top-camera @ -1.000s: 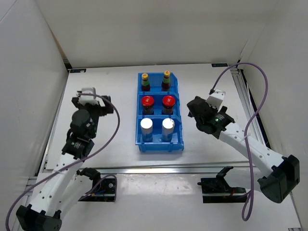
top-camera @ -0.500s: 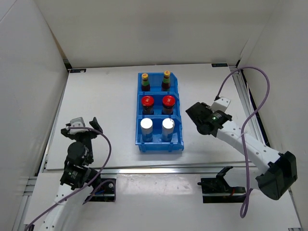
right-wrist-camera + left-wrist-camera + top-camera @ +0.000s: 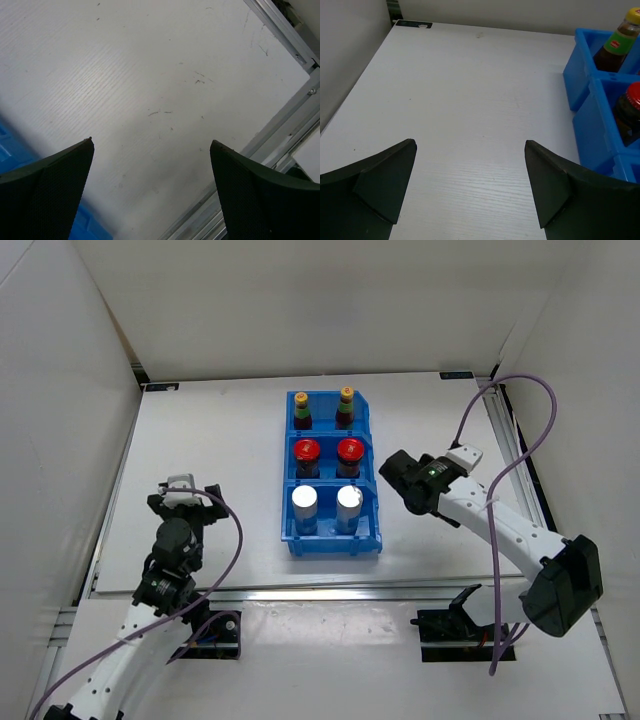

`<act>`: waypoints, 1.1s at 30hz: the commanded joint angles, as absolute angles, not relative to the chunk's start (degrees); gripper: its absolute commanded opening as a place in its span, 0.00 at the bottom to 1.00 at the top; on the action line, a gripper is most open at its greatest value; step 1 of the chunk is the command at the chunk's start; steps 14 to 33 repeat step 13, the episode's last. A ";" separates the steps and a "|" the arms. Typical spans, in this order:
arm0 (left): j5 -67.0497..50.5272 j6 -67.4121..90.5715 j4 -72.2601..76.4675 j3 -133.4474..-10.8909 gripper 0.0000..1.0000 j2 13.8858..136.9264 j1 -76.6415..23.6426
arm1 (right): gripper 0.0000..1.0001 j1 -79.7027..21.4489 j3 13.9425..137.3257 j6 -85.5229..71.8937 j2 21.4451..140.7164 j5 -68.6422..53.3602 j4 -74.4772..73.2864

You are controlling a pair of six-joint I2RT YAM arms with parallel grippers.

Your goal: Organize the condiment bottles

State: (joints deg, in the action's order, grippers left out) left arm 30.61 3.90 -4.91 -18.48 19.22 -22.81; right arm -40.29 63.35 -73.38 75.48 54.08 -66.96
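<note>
The jaws of the left gripper (image 3: pixel 470 190) stand wide apart and hold nothing; between them only the bare white surface (image 3: pixel 465 100) is seen. This gripper (image 3: pixel 185 498) hangs over the left part of the surface, well apart from the blue bin (image 3: pixel 372 502), with its arm going back to the near edge.

The jaws of the right gripper (image 3: pixel 152 190) are also fully spread and empty. In the right wrist view only the scratched white surface lies between them, with a corner of the blue bin (image 3: pixel 15 150) at the lower left and a metal rail (image 3: pixel 280 30) at the upper right. From above, the right gripper (image 3: pixel 397 475) is just beside the right wall of the bin, near the middle compartment, but whether it touches the wall I cannot tell.

All six condiment bottles stand upright inside the blue bin, in three compartments, two in each. In the far compartment are the two slim dark bottles with yellow caps (image 3: pixel 302 410) and green necks. In the middle compartment are the two dark jars with red lids (image 3: pixel 306 452). In the near compartment are the two white bottles with silver caps (image 3: pixel 304 502). The left wrist view shows one slim bottle (image 3: pixel 618 42) and one red-lidded jar (image 3: pixel 630 112) at its right edge.
</note>
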 commanded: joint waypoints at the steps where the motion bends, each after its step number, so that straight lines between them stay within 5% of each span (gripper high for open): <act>1: 29.53 4.83 -4.57 -20.04 1.00 18.90 -23.99 | 1.00 -40.52 66.52 -79.37 75.93 57.66 -71.98; 11: 27.95 4.83 -4.57 -20.04 1.00 19.42 -24.70 | 1.00 -40.52 83.49 -90.27 96.13 58.71 -93.52; 33: 27.95 4.83 -4.57 -20.04 1.00 19.42 -24.70 | 1.00 -40.52 84.02 -90.26 96.15 58.71 -93.52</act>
